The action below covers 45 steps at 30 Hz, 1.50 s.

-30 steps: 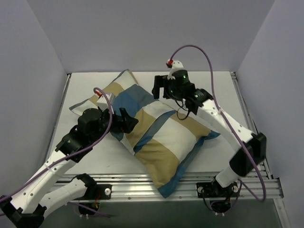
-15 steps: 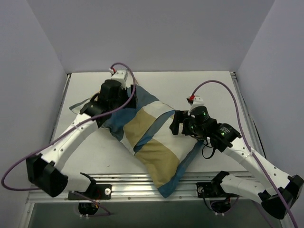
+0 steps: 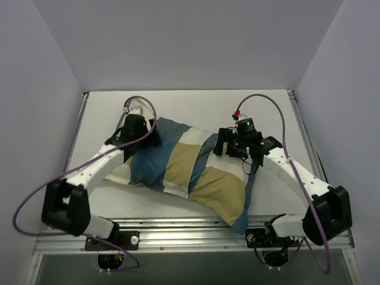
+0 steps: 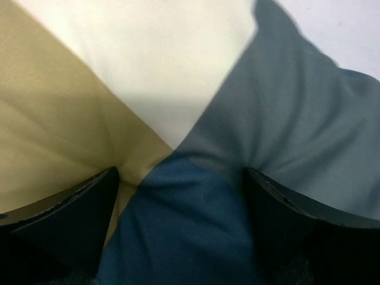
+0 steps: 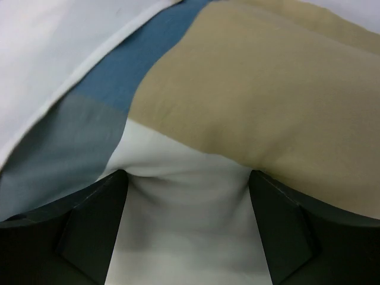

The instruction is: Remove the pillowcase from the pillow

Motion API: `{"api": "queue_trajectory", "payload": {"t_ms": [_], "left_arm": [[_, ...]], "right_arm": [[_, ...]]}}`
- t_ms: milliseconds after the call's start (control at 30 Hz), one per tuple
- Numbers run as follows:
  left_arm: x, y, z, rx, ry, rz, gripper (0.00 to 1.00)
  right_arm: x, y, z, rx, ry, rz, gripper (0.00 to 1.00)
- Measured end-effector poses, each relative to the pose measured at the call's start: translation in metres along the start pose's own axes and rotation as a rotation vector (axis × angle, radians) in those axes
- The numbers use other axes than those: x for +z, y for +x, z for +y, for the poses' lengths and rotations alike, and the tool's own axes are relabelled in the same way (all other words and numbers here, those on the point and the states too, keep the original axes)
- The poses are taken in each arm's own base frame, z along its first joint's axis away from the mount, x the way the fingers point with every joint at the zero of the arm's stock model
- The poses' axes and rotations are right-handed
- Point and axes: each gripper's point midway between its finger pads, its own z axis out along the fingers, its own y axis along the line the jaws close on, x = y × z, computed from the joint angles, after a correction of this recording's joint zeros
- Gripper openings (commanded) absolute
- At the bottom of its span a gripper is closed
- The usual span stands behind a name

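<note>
Fingers (image 4: 65, 228) of the left gripper (image 4: 181, 178) stand wide apart, their tips pressed down into the pillowcase (image 4: 196, 237) where dark blue, grey-blue, cream and tan blocks meet; a soft bulge of blue cloth rises between them, but they are not closed on it. The right gripper (image 5: 189, 178) has its fingers (image 5: 89, 231) also wide apart, pushed into a cream block with tan beside it, and small creases run between the tips; no pinch is seen. From above, the near corner of the pillowcase reaches over the rail (image 3: 166, 228) at the near edge of the table (image 3: 196, 107), a little right of the middle. From there it lies slanted across the table toward the left, plump, with the pillow fully inside, so the pillow itself cannot be seen. The left gripper sits on its far left part and the right gripper on its far right edge, well apart from each other. Behind them the white table runs to a pale wall (image 3: 190, 41).
</note>
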Motion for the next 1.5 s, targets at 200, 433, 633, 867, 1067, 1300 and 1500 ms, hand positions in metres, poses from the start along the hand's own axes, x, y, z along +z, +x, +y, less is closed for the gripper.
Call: {"api": "queue_trajectory", "payload": {"t_ms": [200,433,633,867,1067,1300,1500], "left_arm": [[-0.082,0.048,0.02,-0.127,0.071,-0.011,0.96],[-0.169,0.065,-0.01,-0.108,0.28,0.01,0.95],[-0.196,0.021,-0.062,-0.005,0.415,-0.027,0.95],[-0.155,0.018,-0.117,0.094,0.441,0.024,0.94],[-0.108,0.042,-0.162,0.148,0.392,0.1,0.94],[-0.097,0.049,-0.203,0.169,0.356,0.059,0.94],[-0.077,0.054,-0.195,0.141,0.257,0.035,0.83]], "right_arm": [[0.037,-0.076,-0.001,-0.036,0.024,-0.098,0.78],[0.029,-0.147,0.041,-0.2,0.009,-0.264,0.79],[0.012,-0.144,0.054,-0.282,0.066,-0.298,0.78],[-0.014,-0.079,0.025,-0.267,0.121,-0.222,0.77],[-0.021,-0.037,-0.007,-0.219,0.161,-0.186,0.52],[0.0,-0.021,-0.048,-0.108,0.212,-0.186,0.0],[-0.003,-0.031,-0.049,-0.064,0.204,-0.231,0.0]]}}
